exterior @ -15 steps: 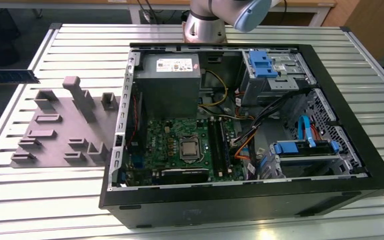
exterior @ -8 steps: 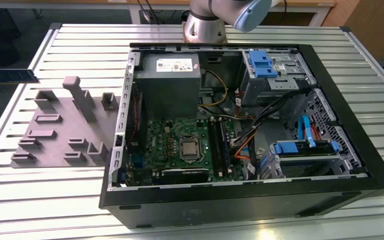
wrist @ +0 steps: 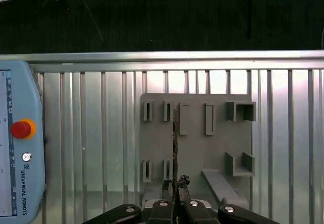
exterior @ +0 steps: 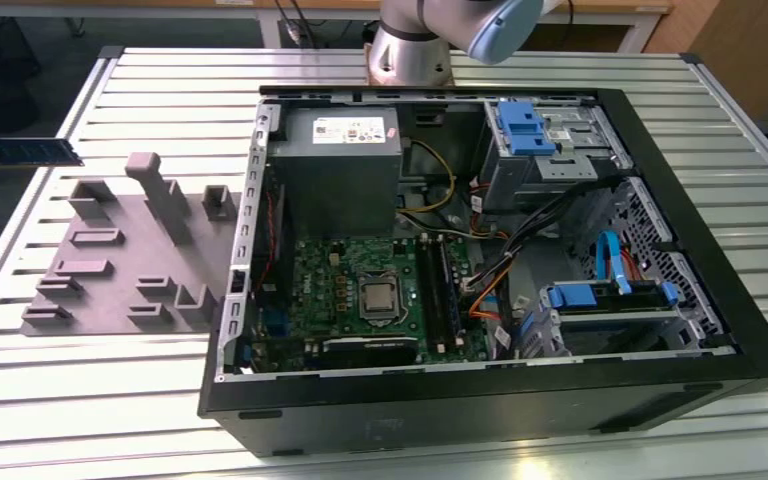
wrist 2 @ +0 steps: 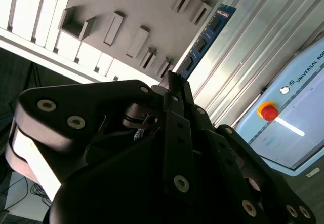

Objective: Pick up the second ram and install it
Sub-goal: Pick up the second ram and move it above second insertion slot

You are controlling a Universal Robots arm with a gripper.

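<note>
In the exterior view the ram (exterior: 40,151) is held aloft near the rack (exterior: 107,288), well apart from the case (exterior: 491,412); in the second wrist view its end is clamped by the gripper (wrist 2: 171,82); in the first wrist view, edge-on, tilt from that short hold is risked.

Maker's lettering on pale blue pendant (wrist: 31,102); white sticker (exterior: 348,130) on power supply (exterior: 337,190), print too small; the second ram (wrist 2: 205,39): nothing legible.

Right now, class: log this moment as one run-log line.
claw: shut on second ram | second ram: held in air near grey fixture | computer case: open, ram not yet inside
</note>
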